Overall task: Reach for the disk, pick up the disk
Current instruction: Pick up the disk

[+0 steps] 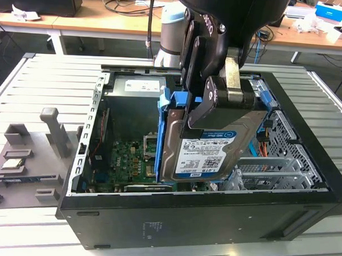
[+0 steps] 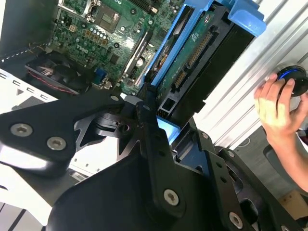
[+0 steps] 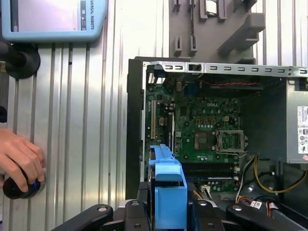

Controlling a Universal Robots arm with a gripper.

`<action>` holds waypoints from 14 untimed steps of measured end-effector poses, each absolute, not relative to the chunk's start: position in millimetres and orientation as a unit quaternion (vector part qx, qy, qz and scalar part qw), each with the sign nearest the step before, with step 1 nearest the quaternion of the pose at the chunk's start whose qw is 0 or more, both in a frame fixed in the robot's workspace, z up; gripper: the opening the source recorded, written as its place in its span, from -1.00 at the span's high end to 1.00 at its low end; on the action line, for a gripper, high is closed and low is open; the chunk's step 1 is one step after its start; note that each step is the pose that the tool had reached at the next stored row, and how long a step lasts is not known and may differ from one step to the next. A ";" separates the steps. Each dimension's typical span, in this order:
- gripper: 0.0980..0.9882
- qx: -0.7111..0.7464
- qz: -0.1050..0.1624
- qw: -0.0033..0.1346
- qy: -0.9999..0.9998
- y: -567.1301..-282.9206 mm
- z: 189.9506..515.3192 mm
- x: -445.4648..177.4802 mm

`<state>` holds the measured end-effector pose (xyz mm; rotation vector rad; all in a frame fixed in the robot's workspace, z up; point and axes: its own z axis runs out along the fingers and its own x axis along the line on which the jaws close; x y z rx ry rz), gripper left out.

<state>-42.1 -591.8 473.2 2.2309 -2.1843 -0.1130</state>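
disk [image 1: 207, 149] top hidden behind clamped pincer [image 1: 208, 104]

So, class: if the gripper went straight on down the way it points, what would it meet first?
Probably the green motherboard on the case floor; the gripper holds the disk tilted above it, though depth is unclear.

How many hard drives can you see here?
1. The disk is tilted up above the open computer case, gripped by the robot's hand. Others may be hidden inside the case.
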 end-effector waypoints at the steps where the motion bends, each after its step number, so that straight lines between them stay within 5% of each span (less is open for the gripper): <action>1: 0.39 0.714 -0.036 0.009 -0.699 -592.7 473.2 -42.1; 14: 0.39 0.714 -0.036 0.009 -0.699 -599.2 473.2 -21.4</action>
